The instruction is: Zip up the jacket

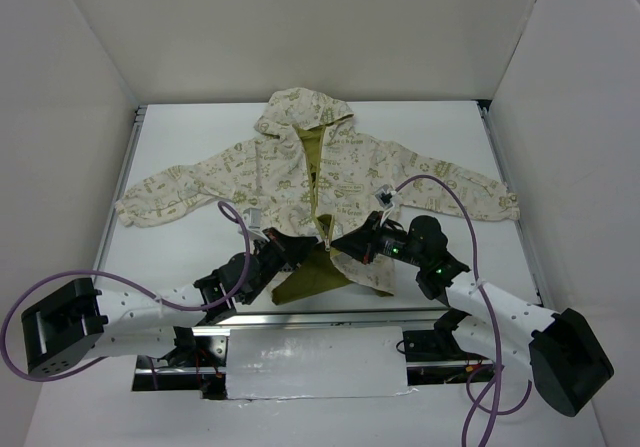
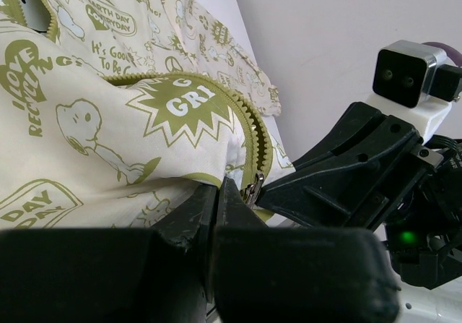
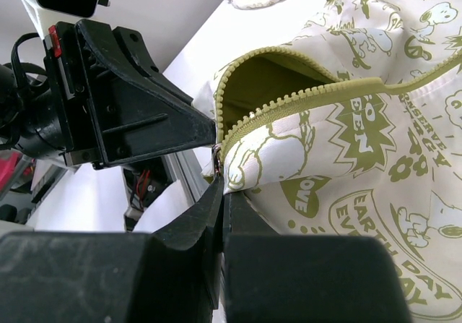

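The jacket [image 1: 300, 167] is spread front-up on the table [image 1: 170, 267] ahead of both grippers, hood farthest from them, hem at their fingertips; the left gripper [image 2: 219, 187] is closed narrowly on a fold of hem fabric, with the metal slider [image 2: 253, 188] just beside its tips; the right gripper [image 3: 219, 189] is closed tight at the foot of the zipper teeth [image 3: 303, 95], though whether cloth is nipped cannot be told; the fabric is judged light, soft and limp, likely to bunch if pushed; hold is best taken at the stiffer zipper tape and the slider's tab.
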Controlling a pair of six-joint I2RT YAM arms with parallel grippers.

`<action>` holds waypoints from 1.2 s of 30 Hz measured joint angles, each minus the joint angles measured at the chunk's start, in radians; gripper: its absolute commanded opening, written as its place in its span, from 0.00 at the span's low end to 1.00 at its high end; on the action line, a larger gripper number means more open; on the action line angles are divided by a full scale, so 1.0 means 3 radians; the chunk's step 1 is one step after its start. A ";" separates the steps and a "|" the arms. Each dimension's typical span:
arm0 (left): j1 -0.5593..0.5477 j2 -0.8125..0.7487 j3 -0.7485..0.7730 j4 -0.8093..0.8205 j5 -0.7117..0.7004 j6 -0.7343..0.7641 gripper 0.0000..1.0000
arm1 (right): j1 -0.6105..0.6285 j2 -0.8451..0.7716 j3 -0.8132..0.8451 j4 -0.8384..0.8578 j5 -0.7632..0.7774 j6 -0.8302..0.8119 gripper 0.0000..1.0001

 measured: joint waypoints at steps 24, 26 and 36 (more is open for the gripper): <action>0.0009 0.0064 -0.0015 0.0201 0.0146 0.0107 0.00 | -0.0001 0.0029 0.0160 -0.0135 0.0072 -0.0102 0.00; 0.0011 0.0069 -0.0041 0.0268 0.0192 0.0153 0.00 | -0.0003 0.0029 0.0188 -0.0175 0.0079 -0.0134 0.00; 0.0013 0.0100 -0.0095 0.0401 0.0449 0.0535 0.00 | -0.0043 0.0029 0.0244 -0.0403 0.0014 -0.0285 0.00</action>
